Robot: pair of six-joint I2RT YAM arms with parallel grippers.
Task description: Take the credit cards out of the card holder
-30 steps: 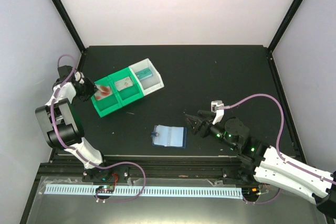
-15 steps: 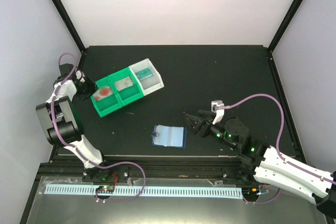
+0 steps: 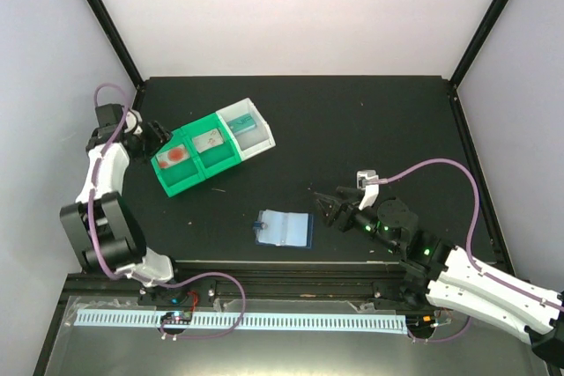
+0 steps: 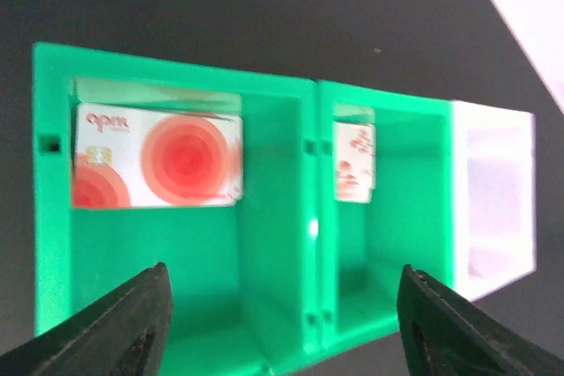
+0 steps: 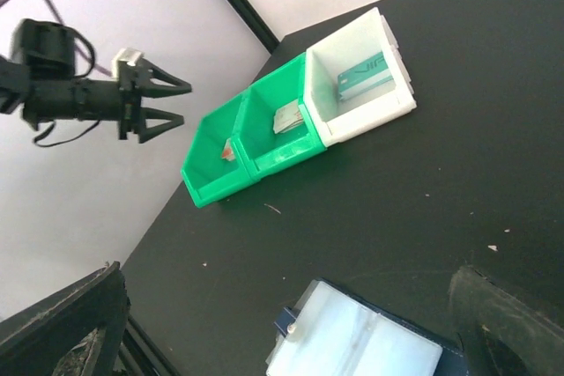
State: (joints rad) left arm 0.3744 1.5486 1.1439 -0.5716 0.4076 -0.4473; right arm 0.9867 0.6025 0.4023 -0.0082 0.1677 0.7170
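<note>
The card holder (image 3: 285, 229), a pale-blue translucent sleeve with a dark tab, lies flat on the black table, also in the right wrist view (image 5: 361, 345). One credit card (image 4: 159, 158) with red-orange circles lies in the green tray's left compartment (image 3: 176, 154). A second card (image 4: 354, 162) sits in the middle compartment. My left gripper (image 3: 157, 134) hovers open just left of the tray, with nothing between its fingers (image 4: 132, 323). My right gripper (image 3: 319, 204) stands open just right of the card holder, apart from it.
The green tray (image 3: 198, 178) with a white end bin (image 3: 256, 140) sits at the back left; a teal card (image 5: 364, 75) lies in the white bin. Black frame posts stand at the table's back corners.
My left gripper has opened and drawn up and slightly back from the tray's left compartment, leaving the red-orange card lying there. The right arm has barely moved.
</note>
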